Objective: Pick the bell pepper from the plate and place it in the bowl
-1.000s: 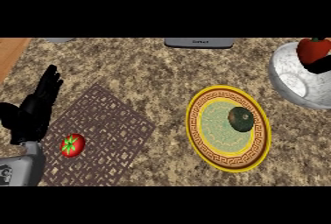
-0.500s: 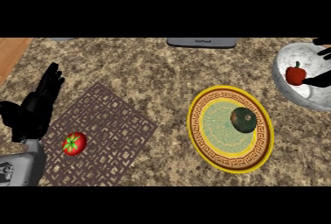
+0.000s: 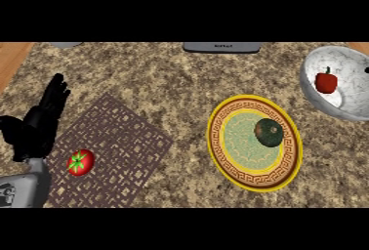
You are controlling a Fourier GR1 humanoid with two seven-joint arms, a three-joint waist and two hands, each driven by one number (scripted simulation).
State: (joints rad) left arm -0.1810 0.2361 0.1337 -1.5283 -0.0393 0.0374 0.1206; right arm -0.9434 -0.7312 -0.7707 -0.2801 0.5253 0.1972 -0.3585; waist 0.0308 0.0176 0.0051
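One red bell pepper point(image 3: 326, 82) in the bowl point(image 3: 346, 105), well apart from open left hand point(image 3: 39, 124).

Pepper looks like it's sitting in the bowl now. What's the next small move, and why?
Probably just keep the right hand out and end the move. The red bell pepper lies inside the white bowl with no hand on it, and the plate holds only a dark green round item. The left hand rests open at the view's left, beside the mat with the tomato.
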